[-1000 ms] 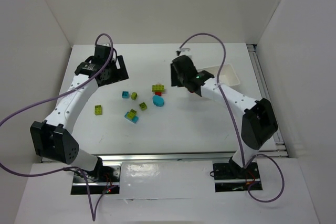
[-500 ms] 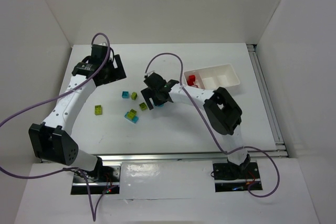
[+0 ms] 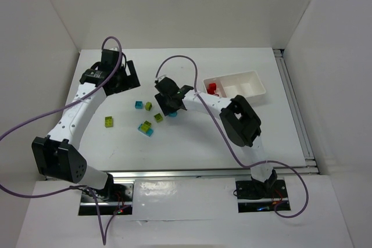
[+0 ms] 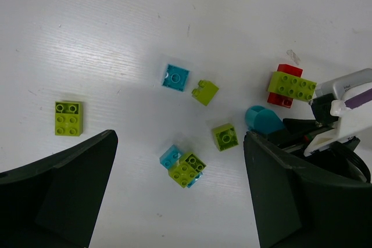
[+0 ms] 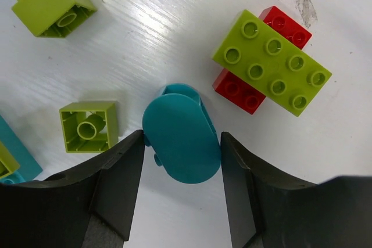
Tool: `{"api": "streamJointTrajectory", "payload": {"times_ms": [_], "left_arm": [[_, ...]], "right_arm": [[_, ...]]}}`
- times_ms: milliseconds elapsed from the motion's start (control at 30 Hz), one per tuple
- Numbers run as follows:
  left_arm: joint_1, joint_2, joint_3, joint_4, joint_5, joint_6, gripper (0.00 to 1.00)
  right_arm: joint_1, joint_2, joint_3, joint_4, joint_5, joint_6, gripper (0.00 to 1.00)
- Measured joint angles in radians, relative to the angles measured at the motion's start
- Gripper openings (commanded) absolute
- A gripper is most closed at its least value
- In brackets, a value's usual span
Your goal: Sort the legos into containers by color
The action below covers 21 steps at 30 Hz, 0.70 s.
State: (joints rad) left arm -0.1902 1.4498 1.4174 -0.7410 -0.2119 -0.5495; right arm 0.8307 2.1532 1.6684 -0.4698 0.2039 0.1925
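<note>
My right gripper is low on the table, its two fingers pressed against both sides of a rounded cyan brick. A yellow-green plate stacked on a red brick lies just beside it. My left gripper hovers open and empty high above the loose bricks. These are a cyan square, small green bricks, a green square and a green-on-cyan stack. The white three-part tray at the back right holds a red brick in its left compartment.
White walls enclose the table on the left, back and right. A metal rail runs along the table's right edge. Purple cables loop over both arms.
My right arm swung from near the tray leftward and down onto the bricks. Its fingers now sit around the rounded cyan brick. The left arm barely moved.
</note>
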Motion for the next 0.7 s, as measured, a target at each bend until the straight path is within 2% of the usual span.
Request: {"api": "streamJointTrajectory", "payload": {"times_ms": [67,133,200,400,567,700], "left_arm": [[0.000,0.001,0.001,-0.001,0.002,0.001,0.99],[0.000,0.007,0.011,-0.006,0.005,0.001,0.99],[0.000,0.022,0.034,-0.018,0.008,0.002,0.99],[0.000,0.072,0.127,-0.049,0.019,0.007,0.99],[0.000,0.129,0.180,-0.052,0.050,0.025,0.99],[0.000,0.198,0.197,-0.054,0.081,0.027,0.99]], "right_arm": [[-0.002,0.000,0.002,0.001,-0.004,0.000,0.55],[-0.007,0.000,0.002,-0.002,-0.015,0.000,0.46],[-0.014,0.000,0.002,-0.006,-0.024,0.000,0.41],[-0.021,-0.026,-0.008,-0.043,-0.026,0.027,0.41],[-0.046,-0.225,-0.046,-0.120,0.037,0.068,0.41],[-0.168,-0.431,-0.061,-0.129,0.115,0.128,0.41]]}}
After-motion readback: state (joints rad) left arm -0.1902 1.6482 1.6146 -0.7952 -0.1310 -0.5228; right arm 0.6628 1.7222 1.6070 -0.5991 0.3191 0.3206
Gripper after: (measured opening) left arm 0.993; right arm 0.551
